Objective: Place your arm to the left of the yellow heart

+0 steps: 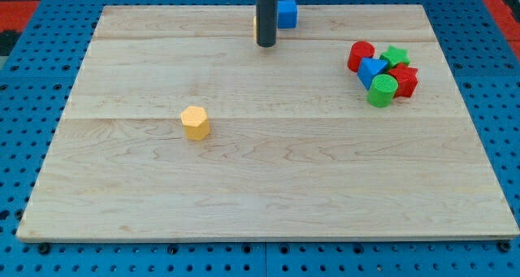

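While our rod hangs near the board's (268,220) 12 o'clock edge, our tip (266,45) rests on the wood just at 8 o'clock of a blue block (288,14), with a sliver of yellow (255,23) showing at the rod's 9 o'clock side, too hidden for us to tell whether it is the yellow heart. We carry no claw, only the bare rod, so nothing is held. A yellow hexagonal block (195,122) sits alone toward 9 o'clock of centre, well apart from the tip, and at 2 o'clock a tight cluster gathers a red cylinder (361,55), a green star (396,55), a blue triangular block (372,69), a red block (405,80) and a green cylinder (381,91).
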Controlling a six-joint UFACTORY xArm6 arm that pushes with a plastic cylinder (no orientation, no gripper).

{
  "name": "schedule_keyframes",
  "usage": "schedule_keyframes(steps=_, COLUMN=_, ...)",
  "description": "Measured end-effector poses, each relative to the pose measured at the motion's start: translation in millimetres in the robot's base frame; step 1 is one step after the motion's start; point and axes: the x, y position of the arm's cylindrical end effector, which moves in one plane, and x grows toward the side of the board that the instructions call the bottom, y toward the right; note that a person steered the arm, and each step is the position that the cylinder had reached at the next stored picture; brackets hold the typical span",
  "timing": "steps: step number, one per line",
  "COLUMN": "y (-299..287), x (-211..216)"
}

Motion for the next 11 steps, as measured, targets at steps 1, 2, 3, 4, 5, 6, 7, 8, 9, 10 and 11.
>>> schedule_keyframes(steps=1, y=-26.6, x=-7.3)
schedule_keyframes(steps=2, y=-32.9, x=-19.9)
schedule_keyframes(steps=3, y=-32.6, x=2.2)
schedule_keyframes(steps=4, y=0.6, x=19.3)
schedule_keyframes(steps=5, y=27.2, x=7.4)
schedule_keyframes(steps=6, y=12.1, x=-4.6)
schedule_keyframes(steps=7, y=-26.1, x=-4.6)
schedule_keyframes(steps=8, y=-42.9, x=-19.5)
schedule_keyframes(steps=9, y=-40.1, x=-35.8)
schedule_keyframes(steps=10, y=-40.5, x=-3.4)
schedule_keyframes(steps=11, y=-8.6, x=12.5)
